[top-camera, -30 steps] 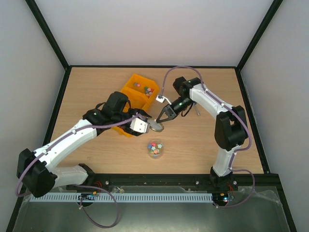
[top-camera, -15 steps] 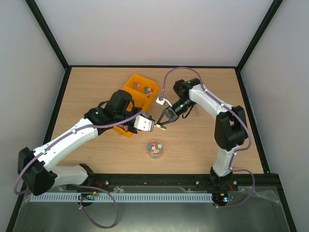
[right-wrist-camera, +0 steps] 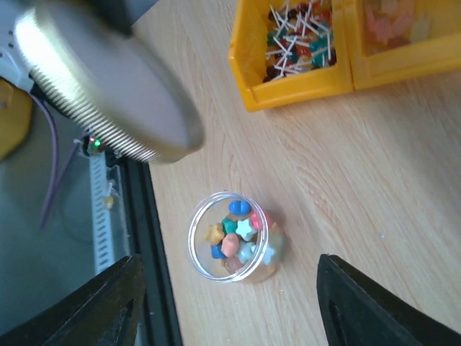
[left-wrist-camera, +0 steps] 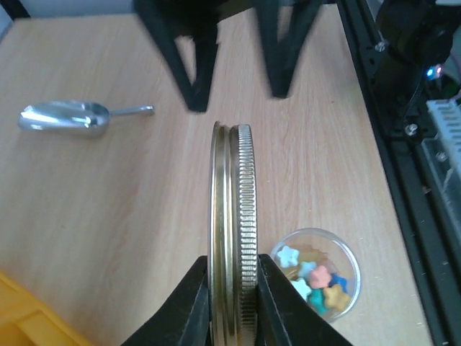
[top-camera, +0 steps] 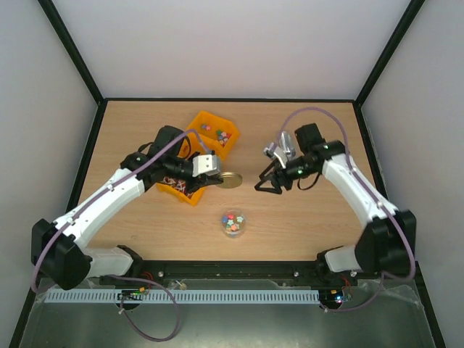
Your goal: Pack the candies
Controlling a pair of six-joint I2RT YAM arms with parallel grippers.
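The left tool [left-wrist-camera: 232, 268] is shut tight on a gold lid [left-wrist-camera: 232, 209]. The lid stands on its thin edge between the two black fingers [left-wrist-camera: 193, 306]. It is up in the air over the bench [left-wrist-camera: 130, 216], close to the middle. The ridged rim of the lid shows on one side.

The right tool [right-wrist-camera: 229, 261] is wide open and has nothing in it. Its two dark fingers [right-wrist-camera: 108, 306] are spread far apart. It hangs over the bench near the lid, a little toward the right edge, and does not touch the lid.

A small clear jar [top-camera: 241, 228] stands upright on the bench, close to the middle of the near edge. It has no lid on it. It sits lower than both tools and apart from them.

The candies [right-wrist-camera: 235, 232] are inside the jar. They are tiny sweets in blue, pink, yellow, orange and pale green. They cover the bottom of the jar.

Two yellow bins [top-camera: 194, 135] sit side by side, left of the middle and toward the far edge. More little bright sweets lie in the bin nearer the far edge. The other bin holds small colourful lollipops on white sticks [right-wrist-camera: 299, 32].

A shiny silver scoop [left-wrist-camera: 63, 117] lies flat on the bench. It is farther from the near edge than the jar and well apart from it.
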